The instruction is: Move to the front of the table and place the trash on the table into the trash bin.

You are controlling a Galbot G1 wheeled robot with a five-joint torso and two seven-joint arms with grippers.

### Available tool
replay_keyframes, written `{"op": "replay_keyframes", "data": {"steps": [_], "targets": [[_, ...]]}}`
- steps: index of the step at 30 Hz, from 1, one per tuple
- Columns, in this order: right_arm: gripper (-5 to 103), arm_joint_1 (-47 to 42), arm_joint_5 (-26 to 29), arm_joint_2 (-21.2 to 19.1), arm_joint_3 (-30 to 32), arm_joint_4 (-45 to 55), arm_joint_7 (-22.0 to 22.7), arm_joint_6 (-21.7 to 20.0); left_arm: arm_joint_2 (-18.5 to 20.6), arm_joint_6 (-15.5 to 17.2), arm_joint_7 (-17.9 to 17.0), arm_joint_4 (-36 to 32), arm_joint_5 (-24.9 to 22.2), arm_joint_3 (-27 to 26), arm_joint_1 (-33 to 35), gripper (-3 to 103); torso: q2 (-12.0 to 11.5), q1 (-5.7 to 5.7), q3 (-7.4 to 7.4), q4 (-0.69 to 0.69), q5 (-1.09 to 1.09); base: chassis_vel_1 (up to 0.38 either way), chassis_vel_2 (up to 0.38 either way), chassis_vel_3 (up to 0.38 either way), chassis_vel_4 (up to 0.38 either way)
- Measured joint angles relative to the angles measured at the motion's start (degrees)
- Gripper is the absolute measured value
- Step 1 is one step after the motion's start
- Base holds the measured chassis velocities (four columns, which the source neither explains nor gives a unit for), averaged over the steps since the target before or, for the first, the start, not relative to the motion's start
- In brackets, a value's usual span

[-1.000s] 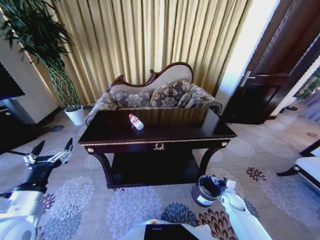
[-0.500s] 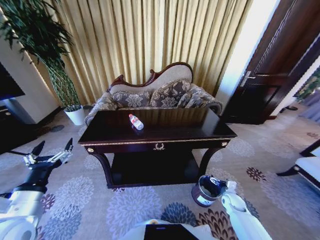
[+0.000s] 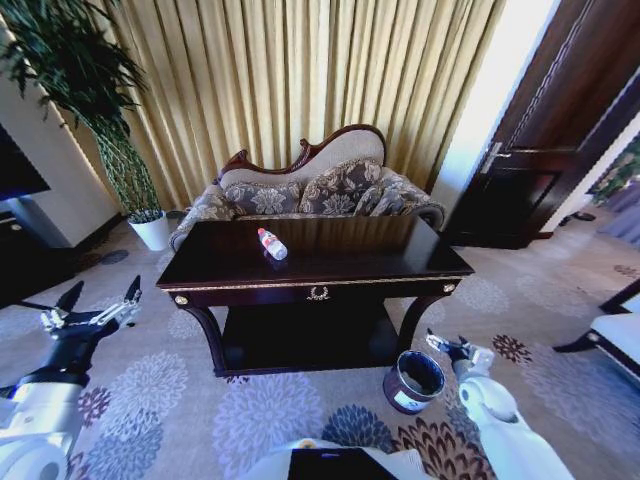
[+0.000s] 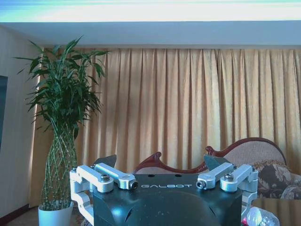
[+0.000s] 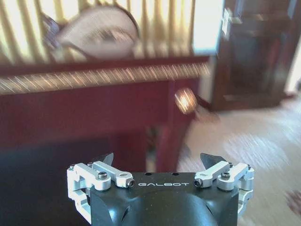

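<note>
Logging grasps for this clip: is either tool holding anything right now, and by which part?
Nothing is held. The left tool hangs open left of the table; the right tool is open beside the trash bin. The bottle lies untouched on the table.

The table (image 3: 340, 262) is glossy dark wood with gold trim. On it lies a clear plastic bottle (image 3: 272, 244); beside its leg stands the shiny-rimmed trash bin (image 3: 414, 380).

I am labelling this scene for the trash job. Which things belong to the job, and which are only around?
Job: table; bottle lying on it; trash bin on the carpet; right hand beside the bin, open; left hand, open.

Around: sofa; plant; white pot; curtains; door.
</note>
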Motion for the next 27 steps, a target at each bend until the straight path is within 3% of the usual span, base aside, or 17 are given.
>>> {"op": "replay_keyframes", "data": {"steps": [8, 15, 27], "targets": [[100, -5.8, -0.4, -0.1, 2.0, 19.5, -0.1, -1.4, 0.2, 0.1, 0.0, 0.0, 0.0, 0.2, -0.1, 100, 0.0, 0.0, 0.0, 0.0, -0.03, 0.0, 0.0, 0.0, 0.0], [100, -7.5, 2.8, -0.2, 0.9, 36.1, 2.7, -5.2, 0.3, 2.2, -0.3, -0.2, 0.1, 0.2, -0.2, 100, 0.0, 0.0, 0.0, 0.0, 0.0, 0.0, 0.0, 0.0, 0.0], [100, -8.1, 3.1, -0.4, 0.3, 40.9, 3.3, -5.9, 0.5, 4.4, -0.8, -0.2, 0.1, 0.1, -0.2, 100, 0.0, 0.0, 0.0, 0.0, 0.0, 0.0, 0.0, 0.0, 0.0]]}}
